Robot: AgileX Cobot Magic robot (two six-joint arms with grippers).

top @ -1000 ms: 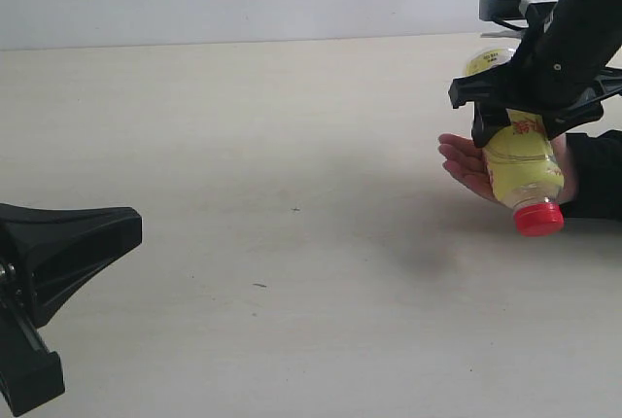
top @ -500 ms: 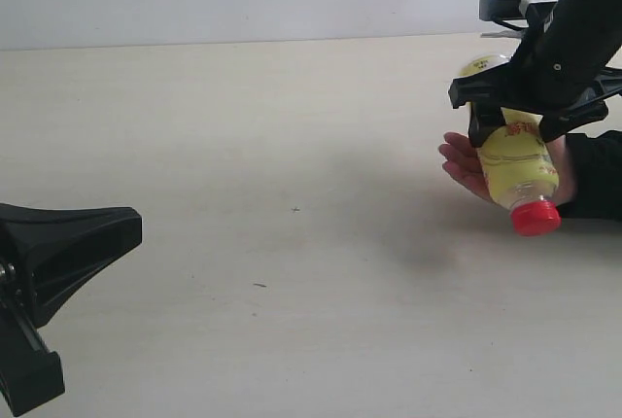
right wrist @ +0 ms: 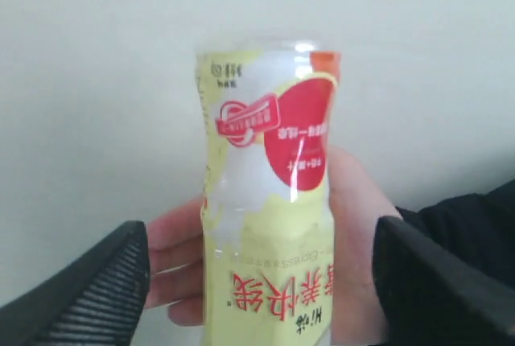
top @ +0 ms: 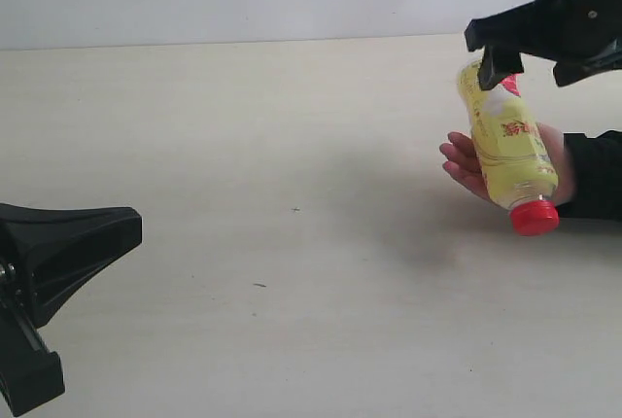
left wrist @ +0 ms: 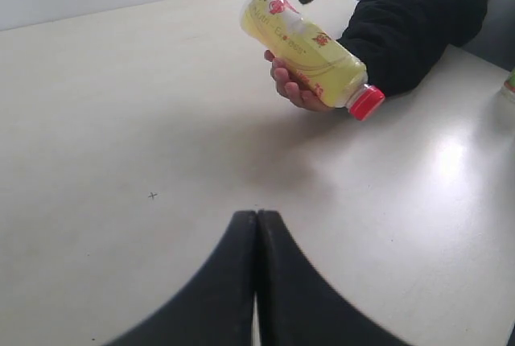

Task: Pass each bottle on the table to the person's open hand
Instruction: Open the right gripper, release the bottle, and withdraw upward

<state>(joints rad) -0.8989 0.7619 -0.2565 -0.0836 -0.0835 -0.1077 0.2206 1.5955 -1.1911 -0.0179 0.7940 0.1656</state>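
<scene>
At the right gripper (top: 533,63), the jaws are standing wide apart over the base end of the yellow bottle (top: 507,146). The right wrist view is showing one black finger on either side of it with open gaps between, so nothing is being clamped. I am judging that this spacing is letting the bottle pass to the person without being dragged.

The bottle is lying across the person's open hand (top: 465,167). It is tilted, with the base up toward the gripper and the red cap (top: 536,216) pointing down, clear of the worktop (top: 292,146). The person's fingers are curling round its underside, so the palm is bearing the weight. A black sleeve (top: 595,177) is covering the wrist.

The cap is on and the bottle is looking empty, the yellow being its label. A paler patch near the base is part of the label.

Over on the left, the left gripper (left wrist: 256,282) is sitting with its jaws pressed together on nothing. It is raised above the worktop and well apart from the handover, which I am reading as parked out of the way.

A green-and-white sliver (left wrist: 510,82) at the edge of the left wrist view is too small to identify.
</scene>
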